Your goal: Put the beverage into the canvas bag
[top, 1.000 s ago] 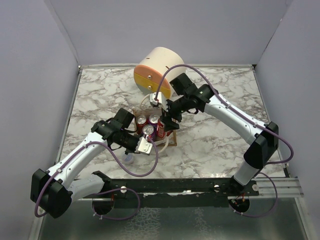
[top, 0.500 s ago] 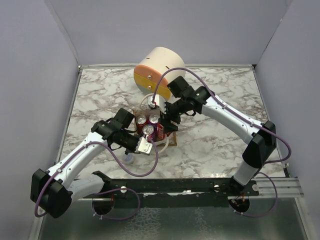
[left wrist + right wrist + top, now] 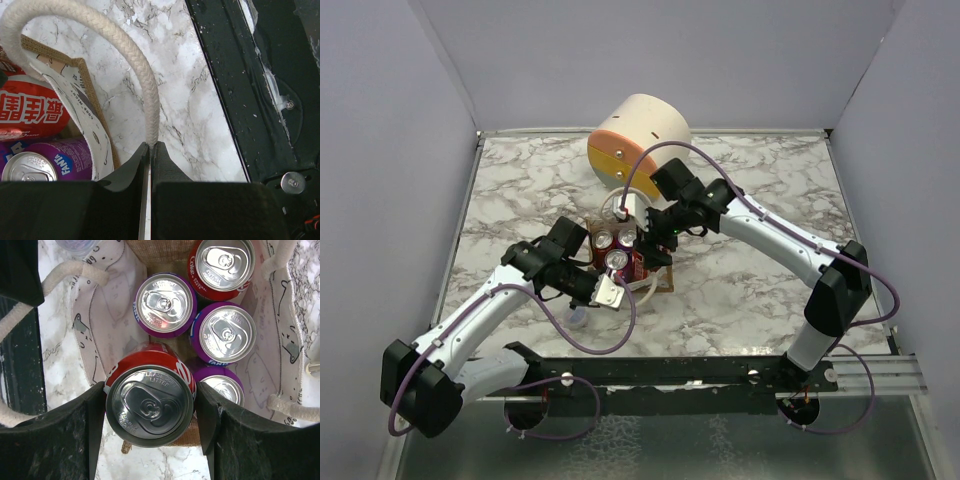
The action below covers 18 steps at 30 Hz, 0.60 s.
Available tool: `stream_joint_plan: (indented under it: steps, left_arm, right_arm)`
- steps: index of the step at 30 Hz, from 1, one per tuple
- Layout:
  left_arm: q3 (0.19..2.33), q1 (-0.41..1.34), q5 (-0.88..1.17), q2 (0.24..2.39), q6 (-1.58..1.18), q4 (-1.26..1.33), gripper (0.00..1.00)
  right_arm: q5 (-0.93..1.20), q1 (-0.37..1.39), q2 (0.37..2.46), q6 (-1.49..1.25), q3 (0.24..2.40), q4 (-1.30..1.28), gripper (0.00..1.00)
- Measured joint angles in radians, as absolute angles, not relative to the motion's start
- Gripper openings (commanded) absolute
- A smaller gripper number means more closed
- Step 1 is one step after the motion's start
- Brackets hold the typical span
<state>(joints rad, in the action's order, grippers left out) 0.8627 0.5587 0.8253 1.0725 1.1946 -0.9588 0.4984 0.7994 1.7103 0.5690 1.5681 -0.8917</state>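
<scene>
The tan canvas bag [image 3: 664,282] stands open mid-table with several cans upright inside, purple [image 3: 165,304] and red [image 3: 223,262]. My right gripper [image 3: 151,410] is shut on a red soda can [image 3: 150,397], top up, held at the bag's opening by its brown rim, partly over the cans inside. In the top view the right gripper [image 3: 648,240] sits over the bag's right side. My left gripper [image 3: 150,146] is shut on the bag's white rope handle [image 3: 100,30] and holds it out at the bag's near side [image 3: 608,292]. The bag's printed lining [image 3: 75,100] shows.
A large cream cylinder with orange and yellow drawers [image 3: 640,140] stands just behind the bag. A small clear plastic item [image 3: 578,318] lies on the marble near my left arm. A black rail [image 3: 720,370] runs along the table's near edge.
My right gripper has barely moved with the red can, still over the bag's opening. The left gripper has kept still on the handle.
</scene>
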Motion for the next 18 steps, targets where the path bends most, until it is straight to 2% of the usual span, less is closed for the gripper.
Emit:
stream_joint_plan:
  steps: [18]
  left_arm:
    - [0.863,0.559,0.837,1.068,1.194,-0.959,0.0]
  right_arm:
    - [0.483,0.806,1.778,0.59,1.549,-0.86,0.08]
